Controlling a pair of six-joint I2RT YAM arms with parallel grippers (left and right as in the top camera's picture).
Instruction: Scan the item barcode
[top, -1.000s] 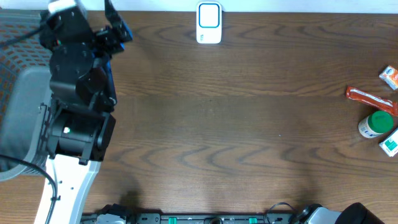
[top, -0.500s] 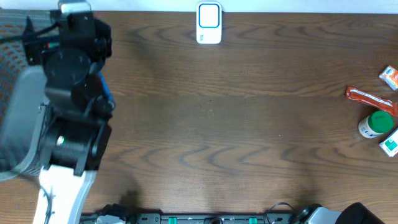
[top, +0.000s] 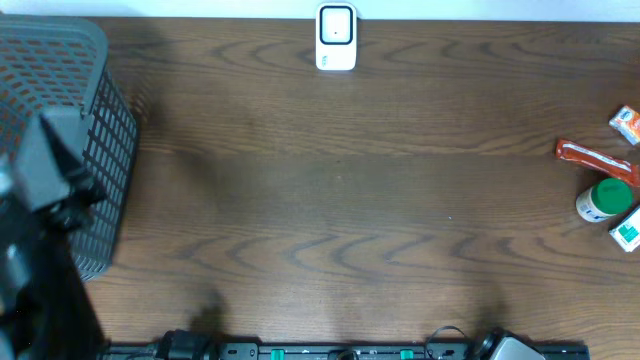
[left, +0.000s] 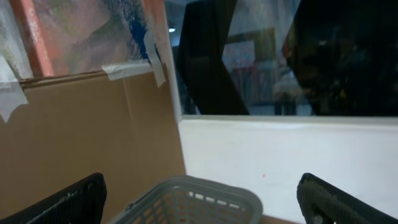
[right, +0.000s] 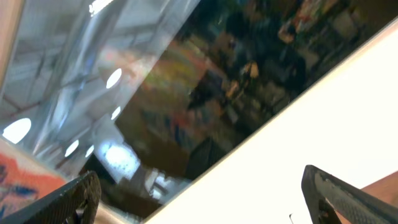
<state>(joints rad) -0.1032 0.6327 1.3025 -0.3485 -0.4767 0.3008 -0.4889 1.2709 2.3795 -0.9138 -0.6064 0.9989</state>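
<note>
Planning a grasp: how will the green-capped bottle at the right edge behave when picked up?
The green-capped bottle looks rigid and probably light. Its round body may roll if tipped. The box beside it could get nudged.

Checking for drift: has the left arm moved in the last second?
Yes. The left arm pulled back to the near-left corner, away from the scanner, uncovering the basket.

a grey mesh basket (top: 108, 130) stands at the left end of the wooden table (top: 340, 200). behind the basket, brown cardboard (left: 74, 130) meets a white wall (left: 280, 149) under a dark window (left: 249, 56).
</note>
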